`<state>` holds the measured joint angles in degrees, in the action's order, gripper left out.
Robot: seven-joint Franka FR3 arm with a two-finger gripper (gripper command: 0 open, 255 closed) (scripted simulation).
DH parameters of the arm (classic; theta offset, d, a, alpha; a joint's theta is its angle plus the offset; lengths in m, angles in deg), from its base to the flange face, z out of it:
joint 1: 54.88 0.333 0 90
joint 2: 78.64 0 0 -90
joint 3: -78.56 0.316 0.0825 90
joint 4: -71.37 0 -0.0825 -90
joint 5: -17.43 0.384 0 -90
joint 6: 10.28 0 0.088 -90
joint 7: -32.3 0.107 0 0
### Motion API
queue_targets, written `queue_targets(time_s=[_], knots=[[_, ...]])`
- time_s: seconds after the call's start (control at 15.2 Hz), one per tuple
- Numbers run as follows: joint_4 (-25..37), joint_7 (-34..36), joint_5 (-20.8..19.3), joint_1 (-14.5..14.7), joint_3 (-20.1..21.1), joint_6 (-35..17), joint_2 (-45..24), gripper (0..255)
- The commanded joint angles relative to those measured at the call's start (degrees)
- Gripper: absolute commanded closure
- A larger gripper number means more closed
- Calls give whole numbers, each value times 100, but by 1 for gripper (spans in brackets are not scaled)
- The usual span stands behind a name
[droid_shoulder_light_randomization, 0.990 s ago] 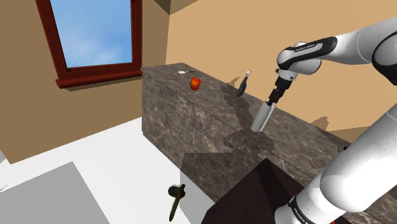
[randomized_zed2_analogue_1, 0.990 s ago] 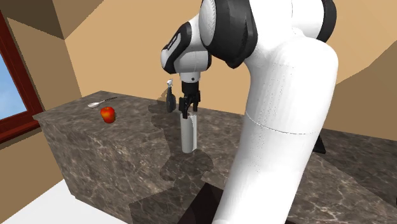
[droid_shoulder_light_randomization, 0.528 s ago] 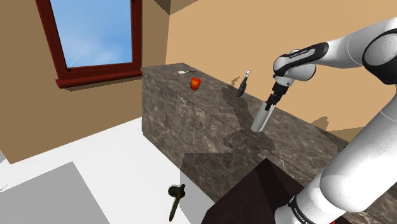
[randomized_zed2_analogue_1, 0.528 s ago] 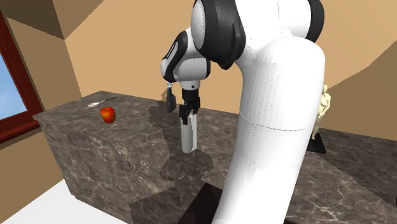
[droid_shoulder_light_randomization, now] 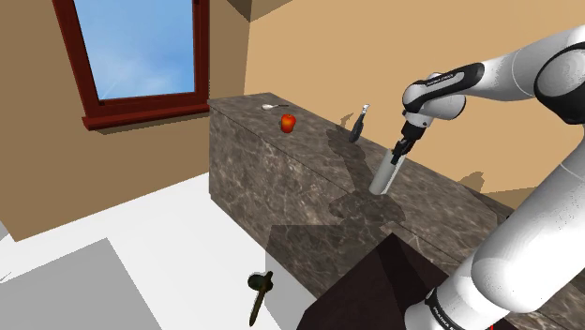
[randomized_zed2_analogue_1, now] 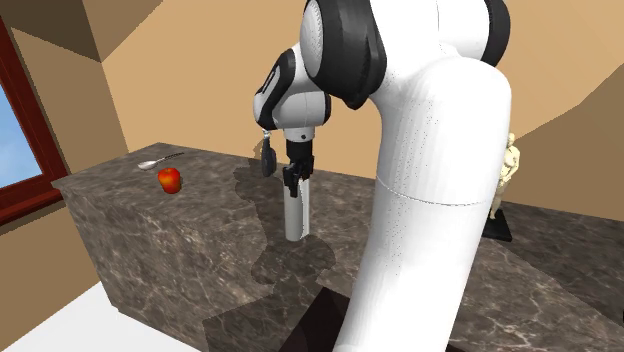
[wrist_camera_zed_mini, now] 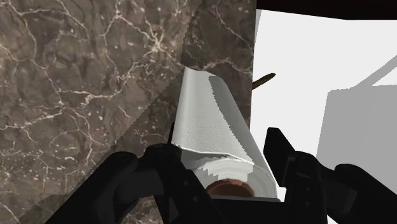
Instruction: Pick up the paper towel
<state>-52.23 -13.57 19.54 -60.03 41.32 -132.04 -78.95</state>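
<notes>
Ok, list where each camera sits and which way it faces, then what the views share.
Shoulder view: beside the stand, looking down along the marble counter toward the window; the arm enters from the right.
Second exterior view: close behind the arm, facing across the counter to the tan wall; its white links loom large.
Wrist view: on the hand, looking down the paper towel, the gripper at its near end.
Shared: all show the gripper atop the paper towel; both exterior views, the apple.
</notes>
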Motion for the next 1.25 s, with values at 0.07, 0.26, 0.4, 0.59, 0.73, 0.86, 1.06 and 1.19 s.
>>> queue_targets(time_s=[0.07,0.26,0.4,0.59,0.73,0.86,1.06,1.19], knots=[[2,-10,15,0,0,-11,-21,255],[127,61,-76,8,7,212,104,255],[217,103,-128,13,15,361,179,255],[361,159,-197,19,28,586,281,255],[463,192,-236,22,38,737,342,255],[571,221,-270,26,48,888,396,255],[741,258,-312,31,64,1115,467,255],[749,260,-314,31,65,1126,470,255]])
